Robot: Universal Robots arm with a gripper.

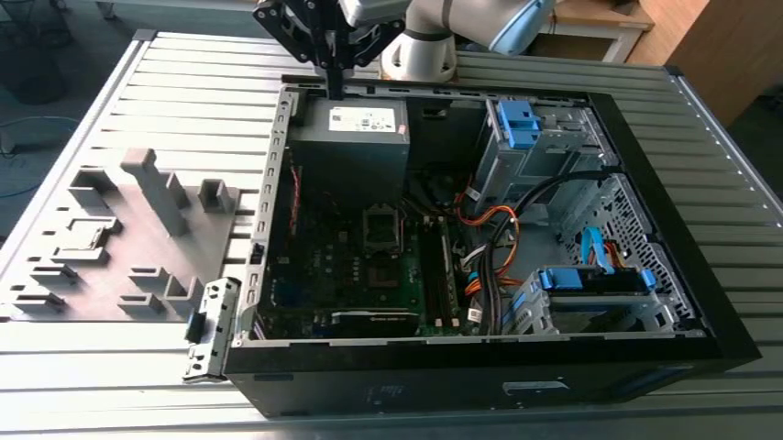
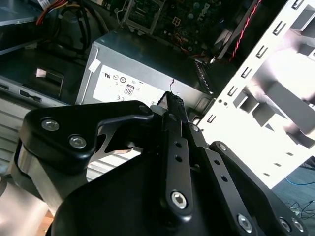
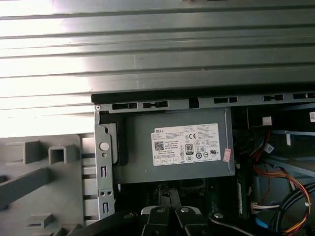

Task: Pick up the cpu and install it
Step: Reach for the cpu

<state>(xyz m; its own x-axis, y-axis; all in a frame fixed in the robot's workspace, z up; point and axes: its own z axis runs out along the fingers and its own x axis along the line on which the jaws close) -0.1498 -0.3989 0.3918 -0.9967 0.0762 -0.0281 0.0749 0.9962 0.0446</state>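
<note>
Plainly the work is at an early stage. The black two-fingered gripper (image 1: pixel 333 89) hangs over the rear rim of the open black steel computer case (image 1: pixel 490 380), right above the grey metal power-supply box (image 1: pixel 348 151) with its white label. In both wrist views its fingers (image 2: pixel 173 105) lie pressed together, and nothing can be seen between them. So the pick-up is not yet done, nor the fitting.

I cannot make out the cpu with certainty. The likeliest candidate is a small flat grey square (image 1: pixel 92 240) in a shallow recess of the grey moulded fixture tray (image 1: pixel 183 229), well apart from the gripper, at the exterior view's left. It is too small to be sure.

The case lies on its side on the ribbed aluminium table (image 1: pixel 183 92). Inside are the green motherboard (image 1: pixel 367 293) and, near its middle, the rectangular metal-framed socket bracket (image 1: pixel 381 227). The bracket's centre looks dark, so I judge the socket empty. Orange and black cables (image 1: pixel 490 238) run towards two metal drive cages with blue latches (image 1: pixel 526 124).

The tray holds upright fins and several open slots. A perforated metal strip (image 1: pixel 208 330) lies between tray and case.
</note>
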